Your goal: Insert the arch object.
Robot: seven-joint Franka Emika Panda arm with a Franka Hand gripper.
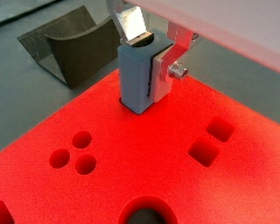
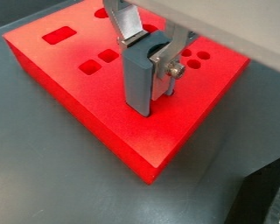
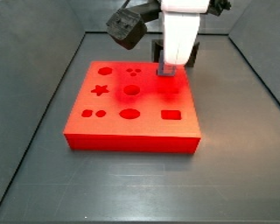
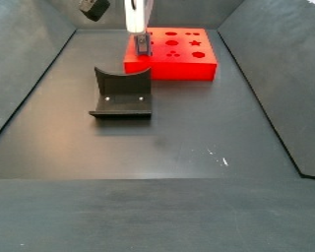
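My gripper (image 1: 150,54) is shut on the arch object (image 1: 139,80), a dark grey-blue block held upright with its semicircular notch facing up between the silver fingers (image 1: 133,26). The block's lower end meets the top of the red board (image 1: 108,171) near one edge, and a thin dark line shows round its base. How deep it sits I cannot tell. Both also show in a wrist view, the arch object (image 2: 137,83) in my gripper (image 2: 150,52) over the board (image 2: 119,131). In a side view my gripper (image 3: 170,65) stands over the board's far right part (image 3: 130,118).
The board has round holes (image 1: 73,155), square holes (image 1: 213,140), a star hole (image 3: 99,89) and others. The dark fixture (image 4: 121,94) stands on the grey floor beside the board (image 4: 187,61), and shows in a wrist view (image 1: 73,51). Bin walls (image 3: 254,79) rise all round.
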